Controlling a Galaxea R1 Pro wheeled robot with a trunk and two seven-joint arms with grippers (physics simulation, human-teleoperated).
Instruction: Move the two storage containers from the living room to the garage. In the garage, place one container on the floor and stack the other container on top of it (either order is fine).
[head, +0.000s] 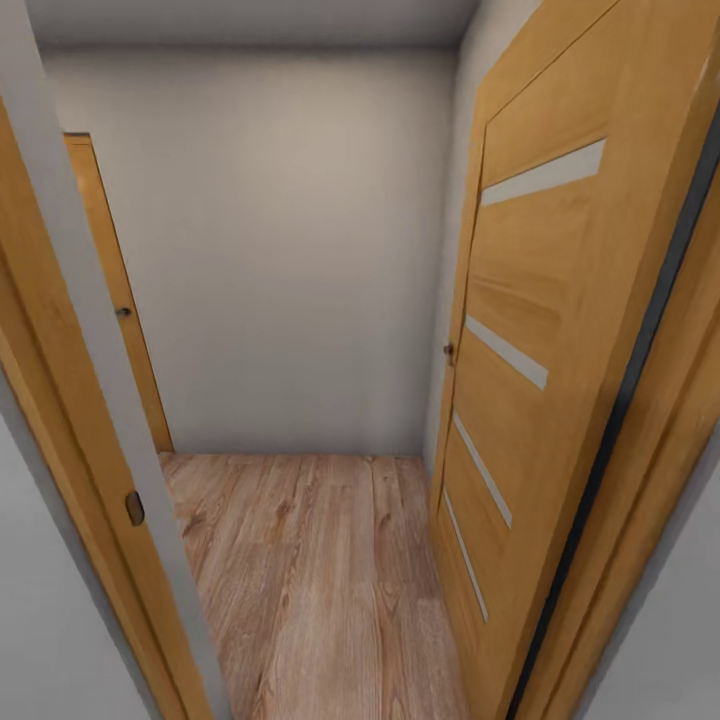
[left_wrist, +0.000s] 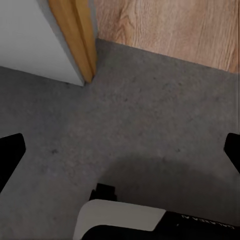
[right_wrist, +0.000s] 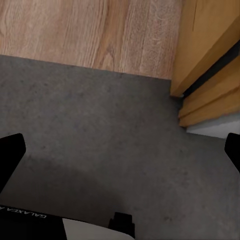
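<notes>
- The head camera looked through a doorway into a small hallway with a light wood-plank floor (head: 320, 580) and a plain white far wall (head: 290, 270).
- On the right, an open honey-coloured wooden door (head: 540, 380) with narrow frosted glass strips stood swung inward, its small dark handle (head: 449, 351) near its far edge.
- On the left, the near orange wooden door frame (head: 70, 480) ran down the picture, a small metal strike plate (head: 134, 508) set into it.
- Farther back on the left stood a second orange wooden door (head: 115, 290), closed, with a small dark knob.
- The left gripper (left_wrist: 120, 155) hung over the dark grey mottled concrete floor (left_wrist: 140, 125); its two black fingertips (left_wrist: 10, 155) sat at opposite edges of the left wrist picture, so the jaws were wide apart and held nothing.
- In that view the concrete met the wood planks at a straight threshold, with the foot of the orange frame and a white wall corner (left_wrist: 30, 40) beside it.
- The right gripper (right_wrist: 120, 155) also hung over the grey concrete, its fingertips (right_wrist: 10, 157) far apart and holding nothing.
- The right wrist view showed the foot of the open door and frame (right_wrist: 210, 55) standing where concrete and planks met.
- I could not tell where the two storage containers were.
</notes>
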